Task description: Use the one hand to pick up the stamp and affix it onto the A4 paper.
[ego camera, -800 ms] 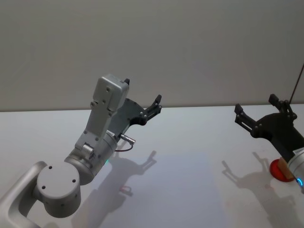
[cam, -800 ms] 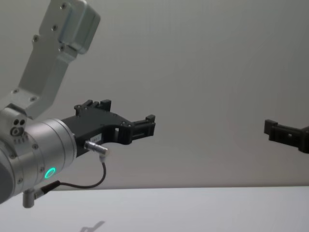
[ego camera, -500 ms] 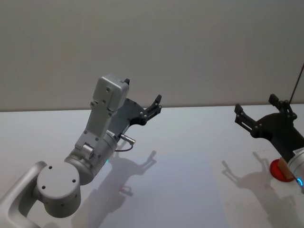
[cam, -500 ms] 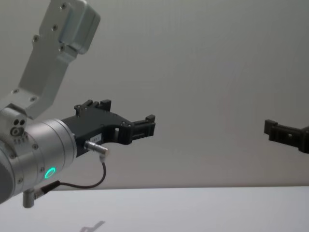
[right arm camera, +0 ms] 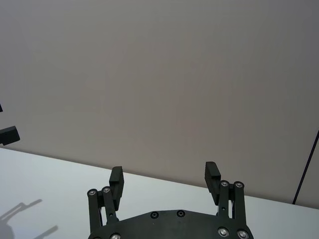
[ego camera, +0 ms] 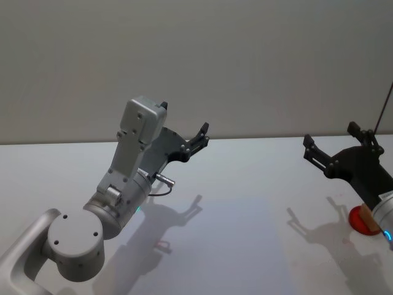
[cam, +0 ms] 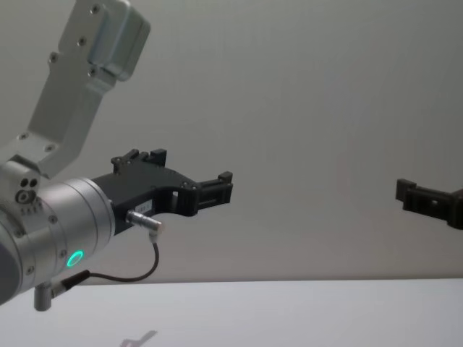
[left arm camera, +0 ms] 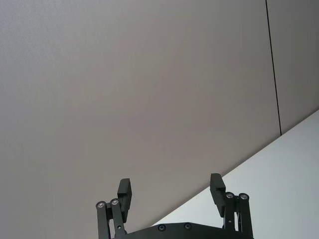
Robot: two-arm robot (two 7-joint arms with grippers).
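A red round stamp (ego camera: 361, 222) with a tan handle sits on the white table (ego camera: 245, 184) at the far right, partly hidden behind my right arm. My right gripper (ego camera: 330, 135) hangs open in the air above and just left of it, with nothing between its black fingers (right arm camera: 212, 175). Over the table's left part, my left gripper (ego camera: 184, 123) is raised and open, also with nothing in it; its two fingers (left arm camera: 124, 191) stand well apart. I cannot tell the A4 paper from the white tabletop.
A plain grey wall (ego camera: 245, 61) stands behind the table's far edge. A thin dark cable (ego camera: 384, 110) runs down the wall at the far right. My left arm's silver elbow (ego camera: 73, 243) takes up the near left corner.
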